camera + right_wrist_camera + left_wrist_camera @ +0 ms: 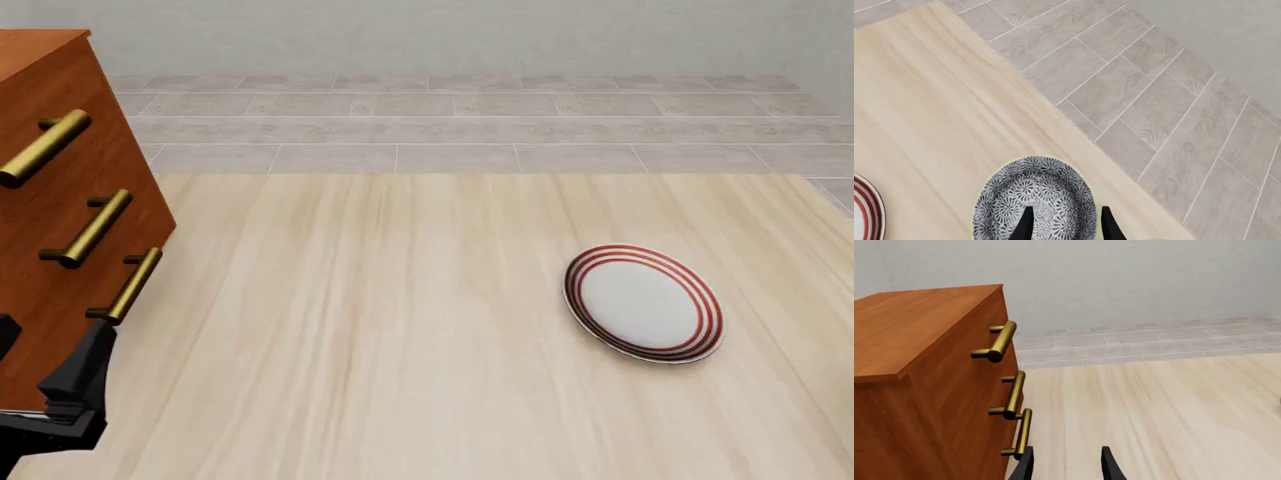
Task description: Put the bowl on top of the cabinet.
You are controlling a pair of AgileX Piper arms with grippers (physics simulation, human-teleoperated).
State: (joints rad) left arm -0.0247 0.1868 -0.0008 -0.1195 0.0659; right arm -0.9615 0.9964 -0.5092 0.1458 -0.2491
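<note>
Right tool [1065, 222], fingers apart, hangs above the bowl [1035, 200]; left tool [1066, 465], apart, beside the cabinet [914, 365].

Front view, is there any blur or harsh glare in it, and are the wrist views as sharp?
Front view: sharp all over, soft even light, faint shadow under the plate, no glare. Left wrist view: crisp, mild sheen on the cabinet's brass handles. Right wrist view: the bowl's pattern reads clearly; bowl cut off at the frame edge.
</note>
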